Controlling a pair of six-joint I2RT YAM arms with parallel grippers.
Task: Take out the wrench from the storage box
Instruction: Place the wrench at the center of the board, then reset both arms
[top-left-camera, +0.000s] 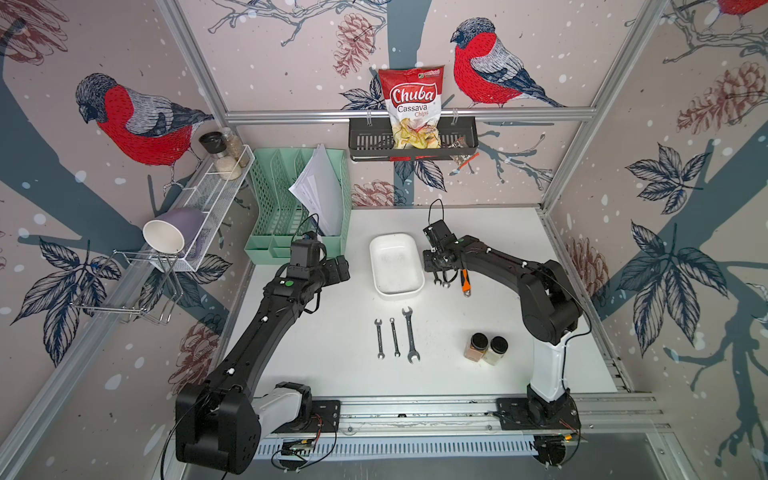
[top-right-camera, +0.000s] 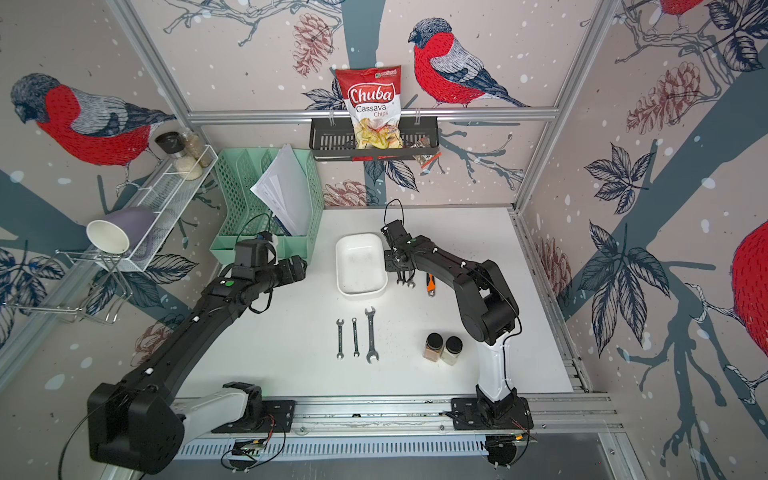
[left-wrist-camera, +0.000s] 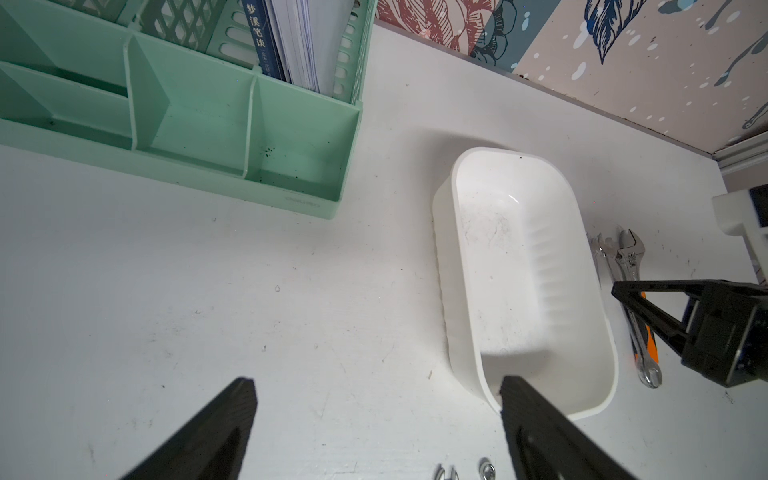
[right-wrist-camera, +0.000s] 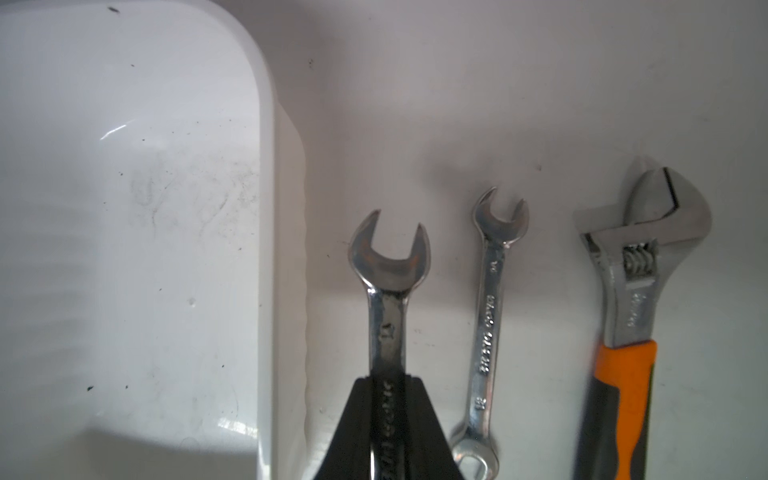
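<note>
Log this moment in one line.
right gripper: shut on silver open-end wrench, beside white plastic tub | tub: empty | left gripper: open

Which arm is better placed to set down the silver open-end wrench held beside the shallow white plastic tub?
Right. The right gripper is shut on the silver open-end wrench, beside the empty shallow white plastic tub; the left gripper hangs open, holding nothing.

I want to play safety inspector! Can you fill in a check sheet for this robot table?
Surface: white table, scuffed.
Job's things: box empty; one wrench gripped beside it, outside.
Clutter: small wrench, orange-handled wrench, three wrenches in a row, two jars.
Grippers: right gripper shut on wrench; left gripper open, empty, by the box.
Cables: black loops at both wrists.
Surroundings: green organizer, chips bag in black basket, wire shelf, mug.
</note>
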